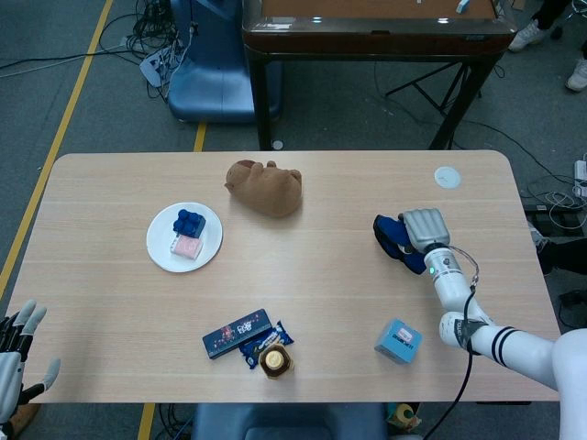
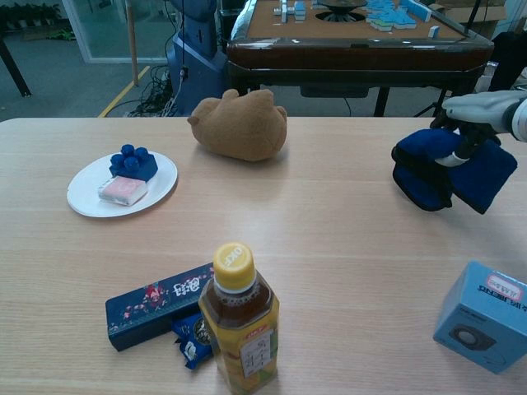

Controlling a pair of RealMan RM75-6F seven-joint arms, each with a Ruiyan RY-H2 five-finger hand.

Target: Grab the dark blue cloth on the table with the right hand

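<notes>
My right hand grips the dark blue cloth at the right side of the table. The cloth is bunched up and hangs from the curled fingers above the tabletop; in the chest view it sits at the right edge of the frame. My left hand shows only at the bottom left corner of the head view, off the table, with its fingers apart and nothing in them.
A brown plush bear lies at the table's middle back. A white plate holds a blue block and a pink one. A bottle, a dark box and a light blue box stand near the front edge.
</notes>
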